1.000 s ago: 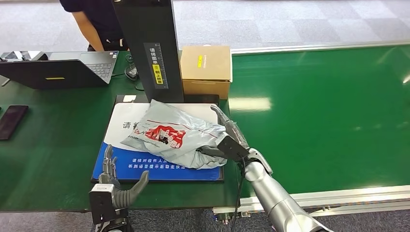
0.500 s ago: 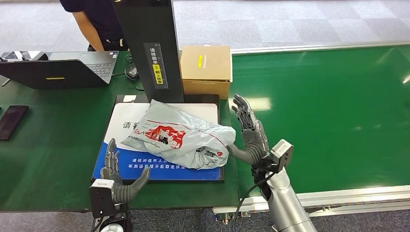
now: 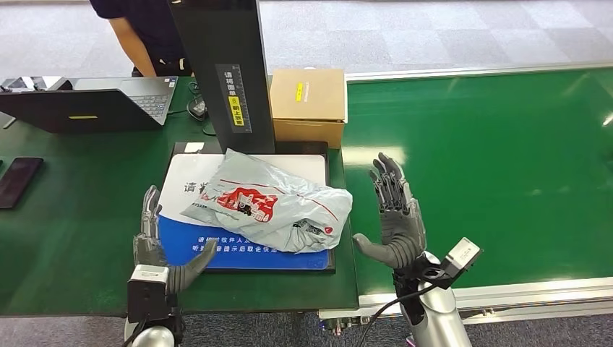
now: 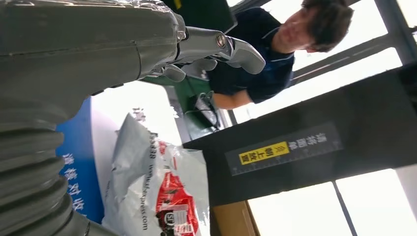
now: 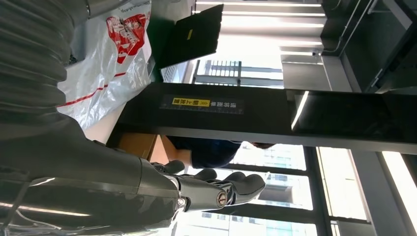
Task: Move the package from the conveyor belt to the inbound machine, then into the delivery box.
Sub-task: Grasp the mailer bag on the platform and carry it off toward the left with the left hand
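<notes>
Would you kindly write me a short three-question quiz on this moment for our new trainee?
1. True or false: the right robot hand grips the grey package.
2. The package lies on: A) the conveyor belt; B) the inbound machine's scan pad; C) the laptop.
3. Fill in: the brown cardboard box stands beside the machine's black ____.

Key
1. False: it is open, apart from the package, over the belt's edge. The left robot hand is open too.
2. B.
3. Column.
</notes>
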